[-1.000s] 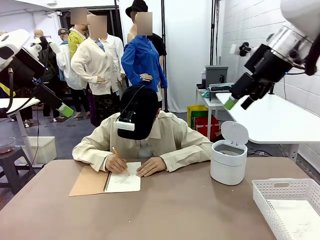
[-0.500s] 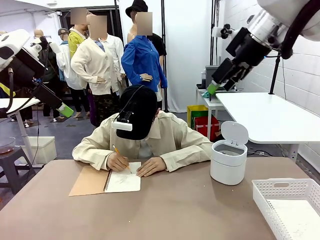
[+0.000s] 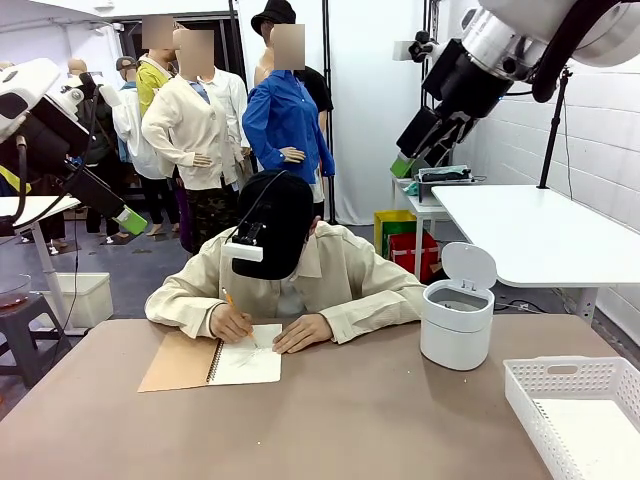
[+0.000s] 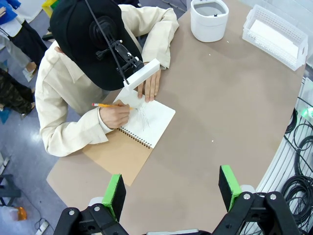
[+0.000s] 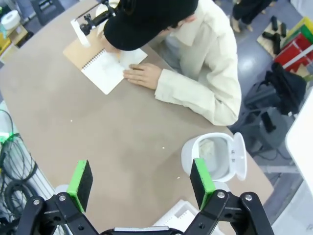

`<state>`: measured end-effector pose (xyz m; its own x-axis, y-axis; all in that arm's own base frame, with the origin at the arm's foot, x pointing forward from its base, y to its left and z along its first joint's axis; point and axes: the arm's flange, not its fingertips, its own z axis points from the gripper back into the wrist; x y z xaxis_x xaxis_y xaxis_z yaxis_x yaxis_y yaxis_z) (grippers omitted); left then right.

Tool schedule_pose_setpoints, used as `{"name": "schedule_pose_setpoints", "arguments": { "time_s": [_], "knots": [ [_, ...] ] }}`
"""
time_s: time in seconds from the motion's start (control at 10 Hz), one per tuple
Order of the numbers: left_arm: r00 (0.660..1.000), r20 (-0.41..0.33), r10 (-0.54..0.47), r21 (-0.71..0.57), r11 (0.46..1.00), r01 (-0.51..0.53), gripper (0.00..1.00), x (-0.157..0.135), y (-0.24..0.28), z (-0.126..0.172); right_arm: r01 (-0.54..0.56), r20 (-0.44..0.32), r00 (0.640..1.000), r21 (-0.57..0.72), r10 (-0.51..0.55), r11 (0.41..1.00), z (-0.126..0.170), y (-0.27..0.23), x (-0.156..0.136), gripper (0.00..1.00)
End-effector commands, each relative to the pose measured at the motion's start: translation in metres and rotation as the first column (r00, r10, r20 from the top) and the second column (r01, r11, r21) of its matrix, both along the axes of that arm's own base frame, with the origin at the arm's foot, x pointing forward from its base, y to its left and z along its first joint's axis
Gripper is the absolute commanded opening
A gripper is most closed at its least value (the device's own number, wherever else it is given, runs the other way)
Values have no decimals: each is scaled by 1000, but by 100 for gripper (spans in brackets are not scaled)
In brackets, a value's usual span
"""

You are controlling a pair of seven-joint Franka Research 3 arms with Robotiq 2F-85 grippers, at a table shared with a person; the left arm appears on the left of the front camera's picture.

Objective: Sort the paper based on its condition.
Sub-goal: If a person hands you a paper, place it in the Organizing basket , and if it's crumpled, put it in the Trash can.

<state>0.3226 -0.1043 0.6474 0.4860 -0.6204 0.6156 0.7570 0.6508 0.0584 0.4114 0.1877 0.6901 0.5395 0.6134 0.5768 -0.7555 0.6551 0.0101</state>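
A person at the far side pencils on the open white page of a spiral notebook with a brown cover. The same notebook lies below my left gripper, which hangs open and empty high at the table's left end. In the front view the left gripper sits far left, off the table. My right gripper is raised high over the table's right side, open and empty. In its own view the right gripper looks down on the table and the white bin. A loose white sheet of paper lies in the basket.
A white round bin with its lid up stands at the table's right, also seen as the bin and the bin. A white slotted basket sits at the front right corner. The person's hands rest on the notebook.
My right arm has swung up and to the left, away from the white side table, its jaws staying open. The left arm has not moved. The person keeps writing.
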Motion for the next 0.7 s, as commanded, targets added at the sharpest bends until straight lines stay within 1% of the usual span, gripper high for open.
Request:
{"name": "schedule_pose_setpoints", "arguments": {
  "time_s": [0.0, 0.2, 0.3, 0.4, 0.5, 0.6],
  "knots": [
    [1000, 0, -1, -3, 1000, 1, 100, 0, 1, 0, 23, 17, 1000, -16, -23, 1000, 9, 12, -4, 100],
    [1000, 0, -1, -3, 1000, 1, 100, 0, 1, 0, 27, 0, 1000, -8, -27, 1000, 13, 19, -7, 100],
    [1000, 0, -1, -3, 1000, 1, 100, 0, 1, 0, 35, -21, 999, -10, -35, 999, 14, 24, -10, 100],
    [1000, 0, -1, -3, 1000, 1, 100, 0, 1, 0, 6, -55, 998, -31, -7, 999, 13, 22, -8, 100],
    [1000, 0, -1, -3, 1000, 1, 100, 0, 1, 0, 13, 5, 1000, 1, -13, 1000, 12, 18, -10, 100],
    [1000, 0, -1, -3, 1000, 1, 100, 0, 1, 0, 13, 5, 1000, 1, -13, 1000, 12, 18, -10, 100]
  ]
}}
